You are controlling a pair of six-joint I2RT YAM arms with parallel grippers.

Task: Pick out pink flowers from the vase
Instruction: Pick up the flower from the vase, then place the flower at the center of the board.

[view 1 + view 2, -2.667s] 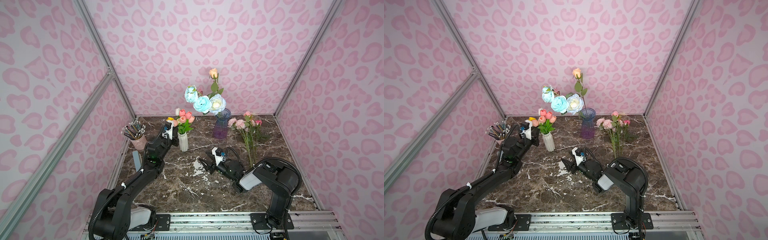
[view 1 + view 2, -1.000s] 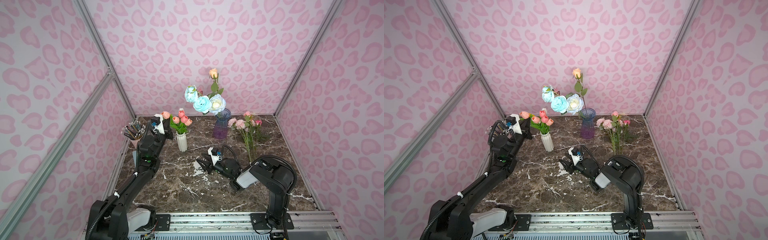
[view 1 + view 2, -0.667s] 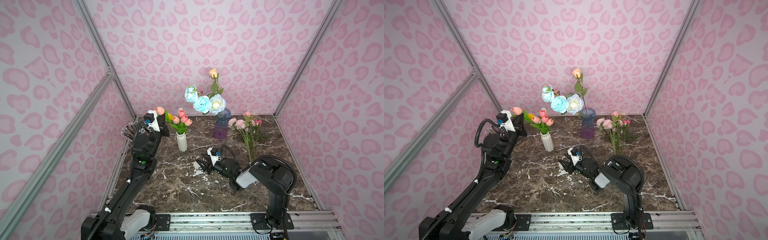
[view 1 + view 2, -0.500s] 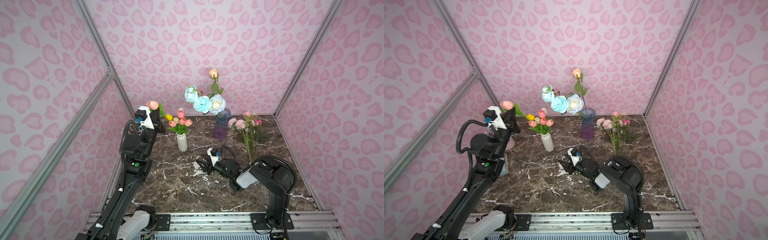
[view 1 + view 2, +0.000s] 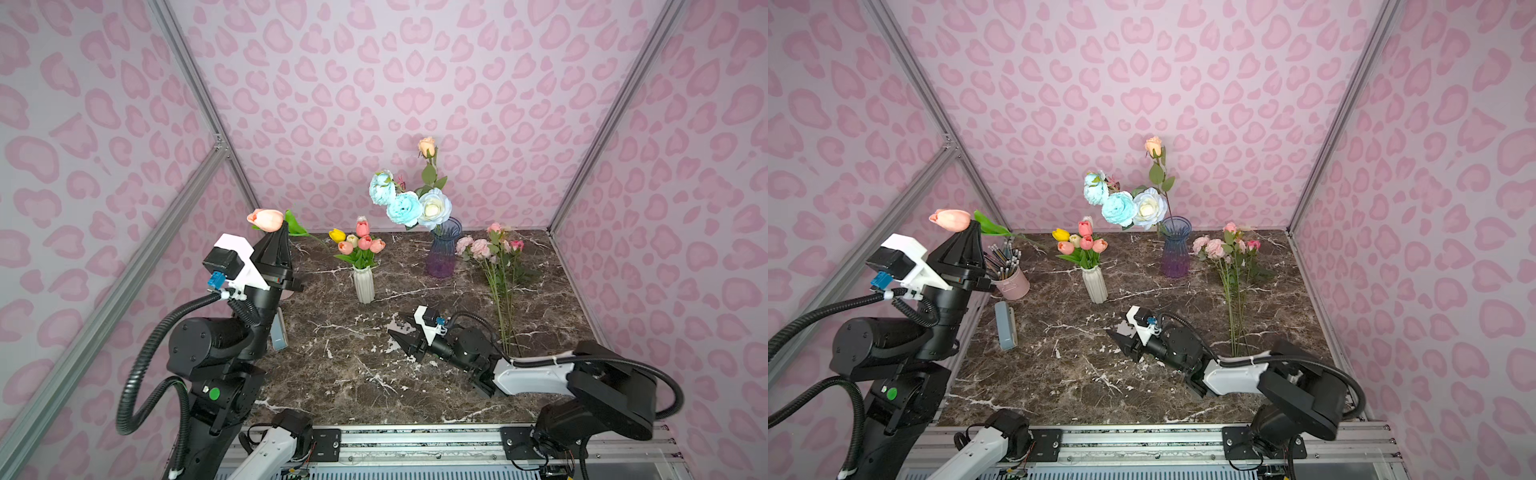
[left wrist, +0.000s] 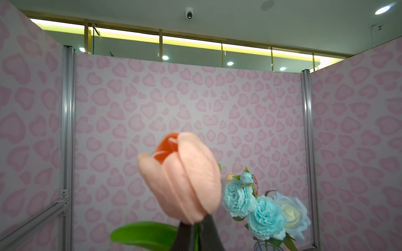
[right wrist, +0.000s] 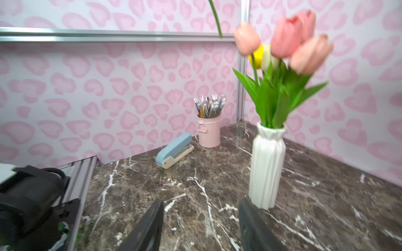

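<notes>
Salmon-pink tulip [image 5: 266,219], wht ribbed vase [image 5: 364,284], brn marble table [image 5: 332,374], pink-print walls [image 5: 374,83].

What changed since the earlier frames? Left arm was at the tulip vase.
Left gripper, shut on a salmon-pink tulip, rose up and to its left, pulling the stem clear of the white vase. Right gripper stayed low over the table, open. Purple vase, remaining tulips and the laid-out pink flowers unmoved.

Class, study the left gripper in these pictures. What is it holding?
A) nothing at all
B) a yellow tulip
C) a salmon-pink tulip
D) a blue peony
C: the left gripper is shut on the green stem just below a salmon-pink tulip, which it holds high and apart from the white vase.
</notes>
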